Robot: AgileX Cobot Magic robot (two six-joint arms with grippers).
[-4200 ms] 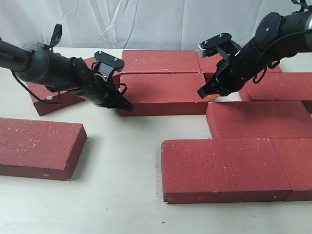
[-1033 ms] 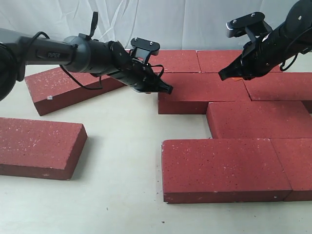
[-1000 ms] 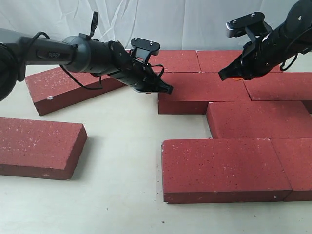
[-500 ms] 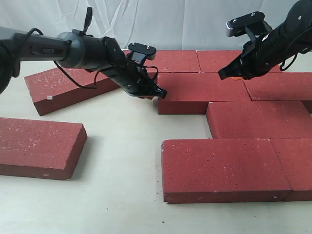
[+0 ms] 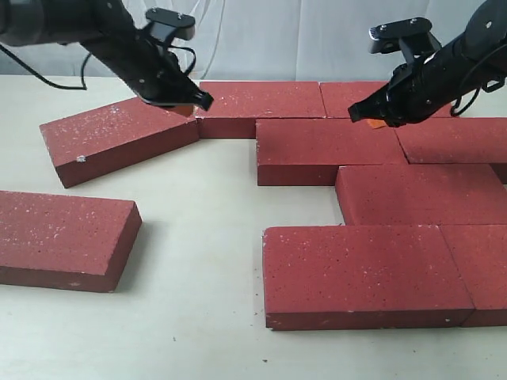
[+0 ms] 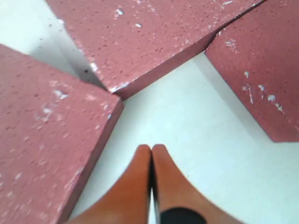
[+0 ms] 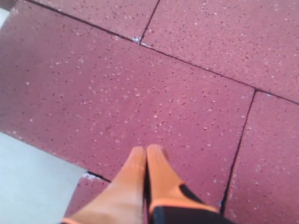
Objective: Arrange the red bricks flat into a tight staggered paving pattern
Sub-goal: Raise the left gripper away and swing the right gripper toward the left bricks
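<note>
Several red bricks lie flat on the table. On the right they form staggered rows: a back-row brick (image 5: 257,99), a middle brick (image 5: 329,150), a third-row brick (image 5: 420,194) and a front brick (image 5: 364,273). An angled brick (image 5: 119,138) and a loose brick (image 5: 63,237) lie on the left. My left gripper (image 5: 198,103) (image 6: 152,148) is shut and empty, hovering where the angled brick (image 6: 46,154) meets the back-row brick (image 6: 149,37). My right gripper (image 5: 360,117) (image 7: 146,149) is shut and empty above the right end of the middle brick (image 7: 117,93).
A white cloth backdrop (image 5: 277,39) hangs behind the table. Bare tabletop (image 5: 206,237) shows between the left bricks and the paved group. Further bricks (image 5: 455,138) (image 5: 483,269) run off the right edge of the exterior view.
The middle brick sits farther right than 4.2 s ago, against its right neighbour. Since then my left gripper has risen above the angled brick's corner. The right gripper rose a little and shifted sideways.
</note>
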